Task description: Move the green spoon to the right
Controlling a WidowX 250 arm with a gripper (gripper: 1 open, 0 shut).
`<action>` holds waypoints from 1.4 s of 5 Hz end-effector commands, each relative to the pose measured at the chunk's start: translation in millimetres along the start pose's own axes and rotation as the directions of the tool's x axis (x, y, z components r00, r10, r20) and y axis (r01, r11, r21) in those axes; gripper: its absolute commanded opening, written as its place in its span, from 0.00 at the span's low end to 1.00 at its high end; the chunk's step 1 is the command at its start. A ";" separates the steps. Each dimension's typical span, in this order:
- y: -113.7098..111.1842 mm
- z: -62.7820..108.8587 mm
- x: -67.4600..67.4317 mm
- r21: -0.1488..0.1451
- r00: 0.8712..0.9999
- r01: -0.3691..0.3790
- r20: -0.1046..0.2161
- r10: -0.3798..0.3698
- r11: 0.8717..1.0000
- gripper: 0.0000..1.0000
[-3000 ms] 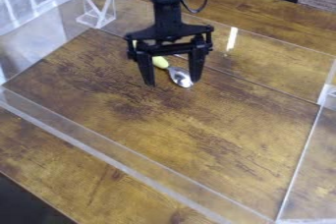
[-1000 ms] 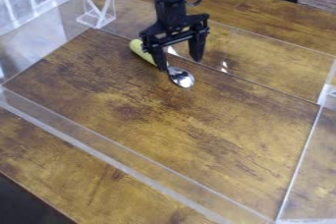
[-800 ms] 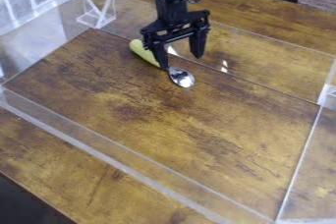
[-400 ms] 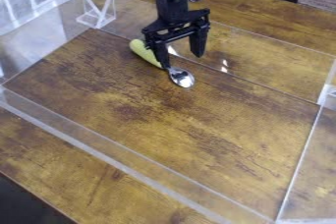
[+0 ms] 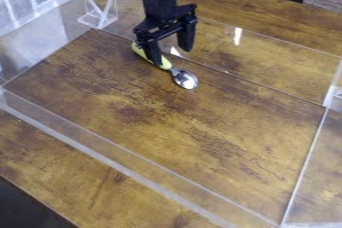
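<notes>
Item, left to right: clear stand (image 5: 98, 12) at the far left, then black pincer (image 5: 163, 45) pointing down with its jaws spread over the yellow-green handle of the green spoon (image 5: 174, 70), which lies flat, silver bowl toward the right. We judge the step in hand to be lining up for the grasp; next we would lower and close on the handle, then carry it rightward. Surface: dark wooden counter (image 5: 201, 132) ringed by low clear walls (image 5: 107, 154), with open room to the right.
</notes>
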State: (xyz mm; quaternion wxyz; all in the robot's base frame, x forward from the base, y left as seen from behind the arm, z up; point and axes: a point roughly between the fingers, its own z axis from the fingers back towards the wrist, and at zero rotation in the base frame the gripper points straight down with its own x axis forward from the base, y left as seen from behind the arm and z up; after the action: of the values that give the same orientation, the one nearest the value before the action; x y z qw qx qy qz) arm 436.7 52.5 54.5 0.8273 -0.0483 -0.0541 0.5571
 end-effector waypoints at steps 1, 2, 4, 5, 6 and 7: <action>1.5 8.7 12.3 -0.021 0.998 -0.040 0.038 0.041 0.999 1.00; 3.3 -0.4 14.9 -0.006 0.997 -0.058 0.046 0.058 0.998 1.00; 3.8 -5.1 17.9 0.004 0.996 -0.069 0.051 0.068 0.998 0.00; 4.8 -2.6 21.4 0.012 0.996 -0.080 0.051 0.079 0.997 0.00; 5.8 -0.1 24.7 0.020 0.995 -0.092 0.051 0.091 0.996 0.00; 7.0 1.8 27.4 0.028 0.994 -0.103 0.050 0.102 0.994 0.00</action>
State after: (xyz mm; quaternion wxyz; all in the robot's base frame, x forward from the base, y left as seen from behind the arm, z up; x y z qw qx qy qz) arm 434.3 62.1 30.3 0.8082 -0.0124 -0.0308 0.5880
